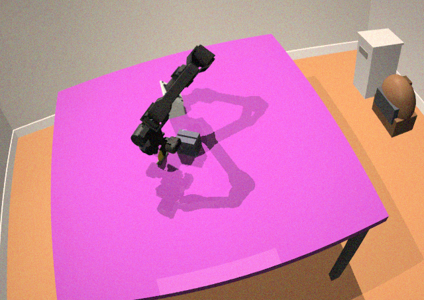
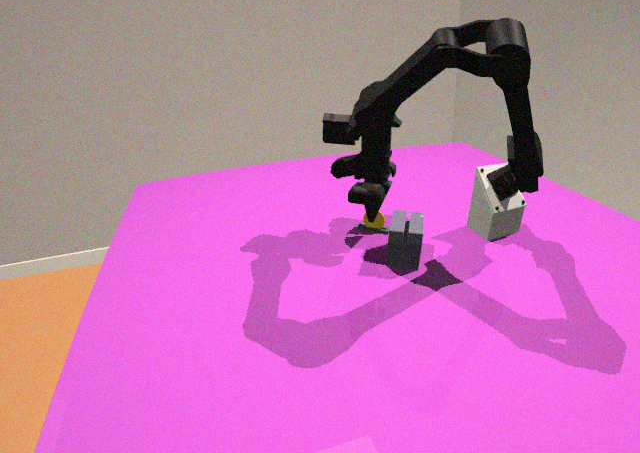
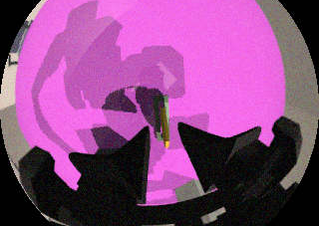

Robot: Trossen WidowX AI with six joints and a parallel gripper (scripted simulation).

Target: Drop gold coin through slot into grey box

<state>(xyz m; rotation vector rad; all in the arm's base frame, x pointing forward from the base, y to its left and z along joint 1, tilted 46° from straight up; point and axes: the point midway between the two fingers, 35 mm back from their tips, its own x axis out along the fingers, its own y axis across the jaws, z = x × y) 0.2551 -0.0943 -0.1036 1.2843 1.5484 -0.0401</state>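
Observation:
The gold coin (image 1: 159,159) (image 2: 374,221) (image 3: 162,121) stands on its edge in the dark-green holder (image 2: 362,227) on the pink table (image 1: 260,159) (image 2: 206,334). My gripper (image 1: 161,151) (image 2: 371,212) (image 3: 163,128) points straight down over it, partly open, with one fingertip on each side of the coin's upper edge. The fingers do not press on the coin, which still sits in the holder. The grey box (image 1: 189,142) (image 2: 405,244) stands just beside the holder, with its narrow slot (image 2: 407,221) in the lid facing up.
The arm's white base block (image 1: 176,108) (image 2: 493,211) stands behind the box. Off the table, on the floor at the right, are a white cabinet (image 1: 376,60) and a brown egg-shaped object (image 1: 399,97) on a stand.

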